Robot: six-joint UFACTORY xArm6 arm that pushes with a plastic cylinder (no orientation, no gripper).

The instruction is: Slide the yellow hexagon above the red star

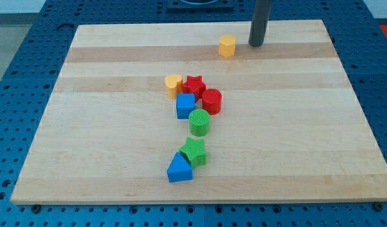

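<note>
The yellow hexagon stands near the board's top edge, right of the middle. The red star sits lower down, in the cluster at the board's middle, below and to the left of the hexagon. My tip rests on the board just to the right of the yellow hexagon, a small gap apart from it. The rod rises out of the view's top.
A yellow heart-like block touches the red star's left side. A red cylinder, a blue cube and a green cylinder crowd below the star. A green star and blue triangle lie lower. The wooden board lies on a blue pegboard.
</note>
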